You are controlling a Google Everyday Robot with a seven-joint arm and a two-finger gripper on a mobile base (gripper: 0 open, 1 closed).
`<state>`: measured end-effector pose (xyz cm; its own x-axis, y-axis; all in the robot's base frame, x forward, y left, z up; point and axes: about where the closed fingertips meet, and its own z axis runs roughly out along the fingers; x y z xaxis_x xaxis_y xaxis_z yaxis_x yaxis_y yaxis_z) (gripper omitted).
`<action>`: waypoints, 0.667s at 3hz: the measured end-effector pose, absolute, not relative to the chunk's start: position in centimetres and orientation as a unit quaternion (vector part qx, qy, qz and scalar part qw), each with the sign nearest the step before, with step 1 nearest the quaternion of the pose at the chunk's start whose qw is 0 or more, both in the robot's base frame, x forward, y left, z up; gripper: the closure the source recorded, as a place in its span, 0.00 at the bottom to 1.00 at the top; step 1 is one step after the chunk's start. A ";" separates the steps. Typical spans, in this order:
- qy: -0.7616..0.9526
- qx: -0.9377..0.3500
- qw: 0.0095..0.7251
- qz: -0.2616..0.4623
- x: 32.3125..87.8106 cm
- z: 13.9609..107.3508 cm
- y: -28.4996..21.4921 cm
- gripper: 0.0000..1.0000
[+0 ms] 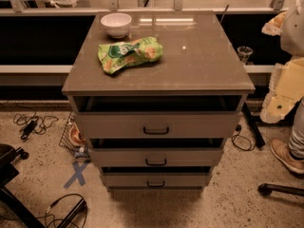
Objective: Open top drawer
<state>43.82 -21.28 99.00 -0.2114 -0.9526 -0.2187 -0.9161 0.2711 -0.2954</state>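
The top drawer [156,125] is the widest of three grey-brown drawer fronts in the cabinet [159,56]. It has a small dark bar handle [156,130] at its centre. A dark gap shows between the cabinet top and this front. My arm is the pale shape at the right edge, and its gripper [274,109] hangs to the right of the cabinet above top-drawer height, well away from the handle and holding nothing that I can see.
A white bowl [116,23] and a green snack bag [129,53] lie on the cabinet top. Two narrower drawers [156,156] sit below. A person's leg and shoe [287,156] stand at the right. Cables [31,123], a wire basket [73,137] and chair bases [280,189] are on the floor.
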 end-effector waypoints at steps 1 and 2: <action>0.777 -0.602 0.180 -0.051 43.8 99.0 -21.3 0.00; 0.771 -0.603 0.199 -0.047 45.2 98.1 -21.1 0.00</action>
